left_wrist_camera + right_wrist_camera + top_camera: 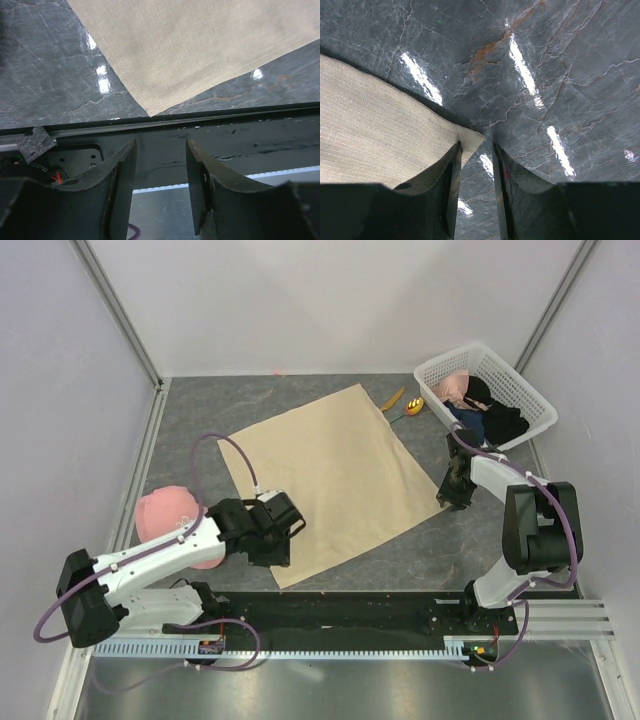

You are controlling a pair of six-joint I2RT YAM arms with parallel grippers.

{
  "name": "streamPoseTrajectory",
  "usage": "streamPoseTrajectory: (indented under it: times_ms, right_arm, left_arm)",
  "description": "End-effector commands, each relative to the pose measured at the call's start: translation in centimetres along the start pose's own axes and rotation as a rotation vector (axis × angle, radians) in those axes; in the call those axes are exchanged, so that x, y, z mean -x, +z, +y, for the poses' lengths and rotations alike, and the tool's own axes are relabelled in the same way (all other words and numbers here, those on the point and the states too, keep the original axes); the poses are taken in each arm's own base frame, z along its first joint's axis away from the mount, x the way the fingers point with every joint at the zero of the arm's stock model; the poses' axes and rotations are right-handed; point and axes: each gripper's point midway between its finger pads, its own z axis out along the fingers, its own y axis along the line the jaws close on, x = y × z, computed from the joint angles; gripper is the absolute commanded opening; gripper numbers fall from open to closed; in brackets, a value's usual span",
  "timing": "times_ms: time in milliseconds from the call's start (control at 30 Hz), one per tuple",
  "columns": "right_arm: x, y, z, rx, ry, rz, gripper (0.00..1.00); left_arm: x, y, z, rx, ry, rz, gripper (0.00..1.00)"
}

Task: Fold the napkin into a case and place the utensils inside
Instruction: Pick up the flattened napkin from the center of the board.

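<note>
Nearest, the black base rail (pixel 330 625) ran along the table (pixel 200 420) edge. The left gripper (pixel 160 145) stood over the napkin's near corner with its jaws released and nothing between them. A pink cap (pixel 165 515) lay at the left. The napkin (pixel 330 475) lay flat and unfolded mid-table. The right gripper (pixel 476 145) was at the napkin's right corner with its jaws narrowly parted and not clenched on the cloth. Just right of the napkin's far corner lay the knife (pixel 393 400) and spoon (pixel 413 407), on the bare dark marbled surface. The white basket (pixel 450 356), far right, held pink cloth (pixel 452 388) and dark clothes (pixel 495 420). White walls (pixel 330 300) enclosed the table.
</note>
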Motion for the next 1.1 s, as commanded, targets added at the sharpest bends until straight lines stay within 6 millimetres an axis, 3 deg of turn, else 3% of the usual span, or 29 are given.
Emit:
streamPoseTrajectory:
  times_ms: [0, 133, 433, 633, 800, 867, 933, 967, 1067]
  right_arm:
    - [1.4, -0.5, 0.5, 0.013, 0.010, -0.052, 0.40]
    - [1.9, -1.6, 1.0, 0.048, 0.012, -0.070, 0.42]
    - [2.2, -1.6, 1.2, 0.056, 0.018, -0.070, 0.43]
    - [2.1, 0.1, 1.5, 0.047, 0.014, -0.045, 0.43]
    - [0.5, 1.1, 0.4, 0.015, 0.016, -0.022, 0.35]
    - [0.2, 1.2, -0.2, 0.004, 0.014, -0.020, 0.26]
    - [0.5, 1.3, -0.7, -0.006, 0.020, -0.024, 0.20]
    - [0.9, 1.2, -0.9, -0.010, 0.018, -0.032, 0.11]
    - [1.8, 0.9, -0.8, -0.002, 0.014, -0.048, 0.02]
  left_arm:
    - [-0.1, 0.1, 0.0, 0.079, 0.029, -0.042, 0.52]
    - [-0.6, 0.4, 0.1, 0.098, 0.060, -0.035, 0.50]
    - [-0.5, 0.8, 0.5, 0.123, 0.088, -0.041, 0.45]
    - [-0.7, 1.6, 0.3, 0.132, 0.121, -0.024, 0.49]
    - [-1.3, 2.4, -0.3, 0.106, 0.191, 0.021, 0.58]
    - [-1.2, 2.7, -0.5, 0.096, 0.221, 0.021, 0.61]
    - [-1.3, 2.9, -0.5, 0.087, 0.242, 0.022, 0.61]
    - [-1.2, 2.9, -0.8, 0.072, 0.270, 0.023, 0.61]
    - [-1.3, 3.3, -1.7, 0.030, 0.319, 0.028, 0.62]
